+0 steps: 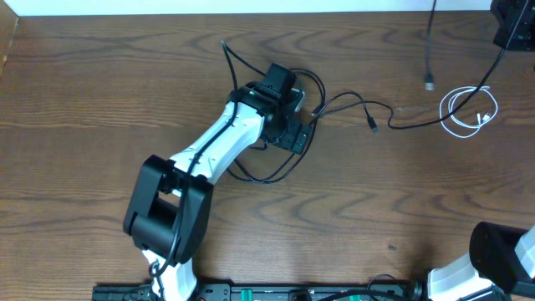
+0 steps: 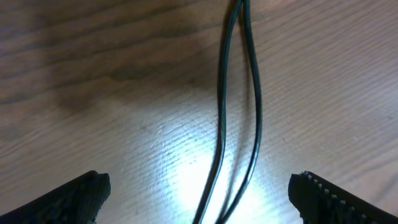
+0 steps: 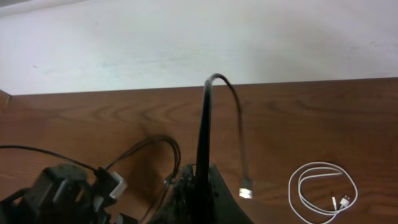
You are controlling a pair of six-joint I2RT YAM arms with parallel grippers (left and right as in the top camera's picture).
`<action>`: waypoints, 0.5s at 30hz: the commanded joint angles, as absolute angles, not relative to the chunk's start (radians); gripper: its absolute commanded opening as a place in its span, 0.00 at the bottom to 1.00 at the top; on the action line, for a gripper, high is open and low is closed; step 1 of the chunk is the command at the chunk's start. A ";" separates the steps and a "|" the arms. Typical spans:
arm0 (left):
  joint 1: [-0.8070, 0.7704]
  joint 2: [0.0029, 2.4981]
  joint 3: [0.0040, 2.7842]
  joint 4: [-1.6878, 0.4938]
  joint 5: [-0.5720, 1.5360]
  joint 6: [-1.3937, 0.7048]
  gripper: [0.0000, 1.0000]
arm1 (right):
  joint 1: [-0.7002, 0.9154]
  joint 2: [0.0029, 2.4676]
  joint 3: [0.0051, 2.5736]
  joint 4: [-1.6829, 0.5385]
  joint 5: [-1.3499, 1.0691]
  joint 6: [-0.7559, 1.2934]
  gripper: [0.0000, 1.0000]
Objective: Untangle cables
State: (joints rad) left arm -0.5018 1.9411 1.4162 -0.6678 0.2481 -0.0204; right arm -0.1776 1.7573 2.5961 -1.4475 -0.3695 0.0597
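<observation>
at mid-table, beneath the left gripper (image 2: 199, 200), a loose knot of black cable (image 1: 266, 181) is found, with a tail ending in a small plug (image 1: 373, 125). the left gripper is seen spread to full width and nothing is held in it; two black strands (image 2: 221, 124) are framed between its fingers (image 2: 74, 196), lying flat on the table (image 2: 93, 74) and nearly touching at the top of the left wrist view. whether they belong to one cable or two cannot be told. the right gripper (image 3: 200, 186) is noted fully closed on a further run of black cable, which is held up off the table and droops to a metal plug end (image 3: 247, 186). the white cable (image 1: 470, 113) is coiled by itself toward the right side, well apart from the knot

the step in hand is judged to be a pinch at the knot. it is advised that a single strand be taken: the jaws should be shifted sideways until one strand is centred before closure, since with both caught the knot is likely to be dragged whole rather than opened. the descent should be carried right down to the wood, as the strands are thin and lie flat. the pull is best directed away from the right gripper's hold, slowly, so that any tightening is spotted early
</observation>
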 commanded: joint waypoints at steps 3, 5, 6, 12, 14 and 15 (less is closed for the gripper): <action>-0.533 2.003 1.413 -0.630 0.231 0.000 0.98 | -0.183 1.761 2.595 -1.451 -0.368 0.051 0.01; -0.546 2.020 1.413 -0.615 0.231 0.001 0.98 | -0.183 1.761 2.595 -1.452 -0.368 0.051 0.01; -0.559 2.035 1.413 -0.606 0.231 0.001 0.98 | -0.183 1.761 2.595 -1.452 -0.368 0.051 0.01; -0.596 2.069 1.413 -0.574 0.229 0.007 0.98 | -0.183 1.761 2.595 -1.452 -0.368 0.046 0.01; -0.604 2.083 1.413 -0.561 0.218 0.007 0.98 | -0.183 1.761 2.595 -1.452 -0.368 0.046 0.01; -0.605 2.089 1.413 -0.558 0.213 0.007 0.98 | -0.183 1.761 2.595 -1.452 -0.368 0.046 0.01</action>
